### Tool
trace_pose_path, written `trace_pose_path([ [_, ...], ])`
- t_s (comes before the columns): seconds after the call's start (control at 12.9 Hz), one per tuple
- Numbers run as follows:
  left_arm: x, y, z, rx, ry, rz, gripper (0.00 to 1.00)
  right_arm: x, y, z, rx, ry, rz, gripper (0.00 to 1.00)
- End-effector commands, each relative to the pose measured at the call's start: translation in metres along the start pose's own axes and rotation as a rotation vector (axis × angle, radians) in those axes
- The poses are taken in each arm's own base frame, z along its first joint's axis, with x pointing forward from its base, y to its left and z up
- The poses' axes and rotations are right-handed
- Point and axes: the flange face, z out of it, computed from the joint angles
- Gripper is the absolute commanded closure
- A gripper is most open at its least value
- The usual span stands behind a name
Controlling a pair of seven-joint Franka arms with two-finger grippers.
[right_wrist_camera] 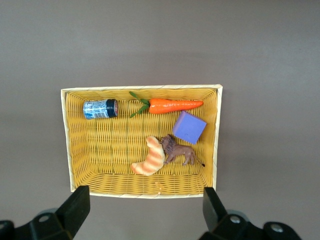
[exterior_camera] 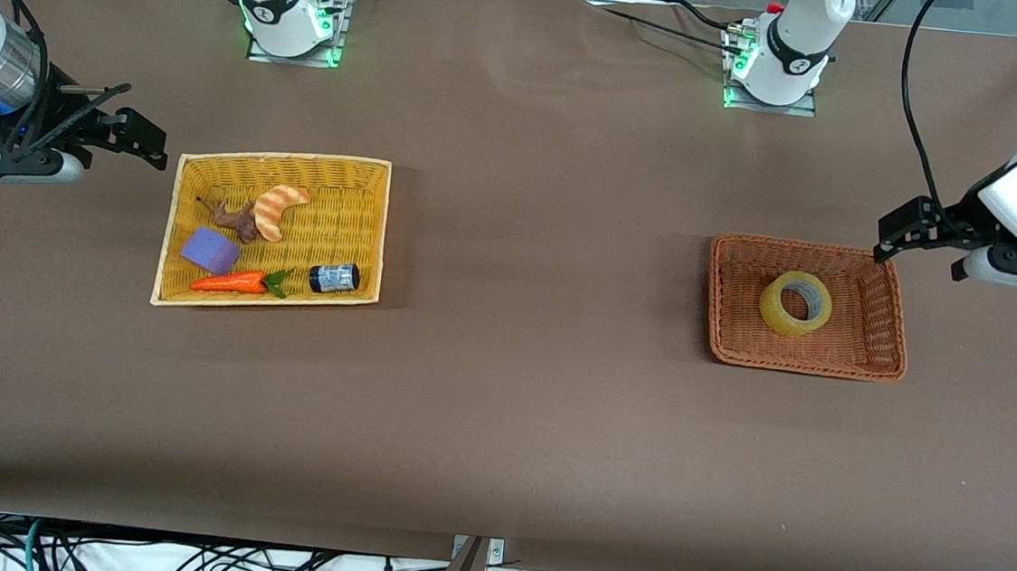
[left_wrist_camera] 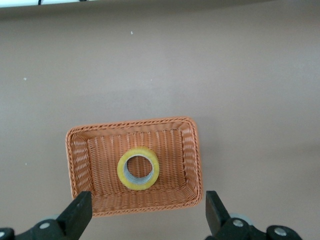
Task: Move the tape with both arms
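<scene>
The yellowish tape roll (exterior_camera: pixel 787 324) lies flat in the brown wicker basket (exterior_camera: pixel 800 367) toward the left arm's end of the table. My left gripper (exterior_camera: pixel 894 236) hangs open and empty in the air over the table, beside that basket's corner. In the left wrist view the tape (left_wrist_camera: pixel 139 185) and basket (left_wrist_camera: pixel 134 123) lie below the open gripper (left_wrist_camera: pixel 148 212). My right gripper (exterior_camera: pixel 146 141) is open and empty, in the air beside the yellow basket (exterior_camera: pixel 282 159). It also shows in the right wrist view (right_wrist_camera: pixel 145 212).
The yellow basket (right_wrist_camera: pixel 141 89) holds a striped croissant (exterior_camera: pixel 277 208), a small dark can (exterior_camera: pixel 334 277), a carrot (exterior_camera: pixel 227 282), a purple block (exterior_camera: pixel 209 250) and a brown toy animal (exterior_camera: pixel 235 217). Brown table lies between the two baskets.
</scene>
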Motion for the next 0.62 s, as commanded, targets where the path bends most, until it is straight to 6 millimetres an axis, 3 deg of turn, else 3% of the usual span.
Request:
trace_pose_path([
  [0.0, -0.0149, -0.0067, -0.0033, -0.005, 0.008, -0.018, 0.00, -0.0005, -0.0002, -0.0078, 0.005, 0.012, -0.019, 0.00],
  [0.54, -0.0147, -0.0029, -0.0043, 0.018, -0.019, -0.006, 0.00, -0.0005, -0.0002, -0.0078, 0.005, 0.012, -0.019, 0.00],
])
